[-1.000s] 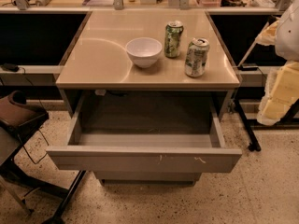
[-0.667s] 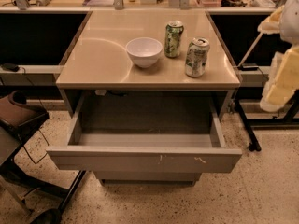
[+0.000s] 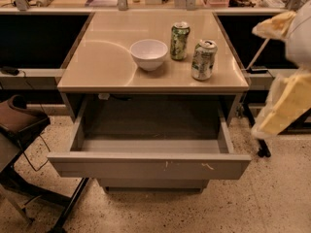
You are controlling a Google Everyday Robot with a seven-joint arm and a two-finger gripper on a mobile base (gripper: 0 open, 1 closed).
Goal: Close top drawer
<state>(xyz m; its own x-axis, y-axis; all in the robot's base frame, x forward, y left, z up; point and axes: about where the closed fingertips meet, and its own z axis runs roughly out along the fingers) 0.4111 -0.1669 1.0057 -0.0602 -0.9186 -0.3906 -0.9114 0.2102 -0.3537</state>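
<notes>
The top drawer is pulled far out of the small table and its inside looks empty. Its flat grey front panel has pale scratch marks at centre and right. My gripper is at the right edge of the view, pale and blurred, well above the drawer and apart from it. It touches nothing.
On the tabletop stand a white bowl and two green cans. A lower drawer front shows under the open drawer. A dark chair stands at the left. Speckled floor lies in front.
My arm at the right edge rose a little, then came lower and slightly left towards the drawer's right side. The drawer, bowl and cans have not moved.
</notes>
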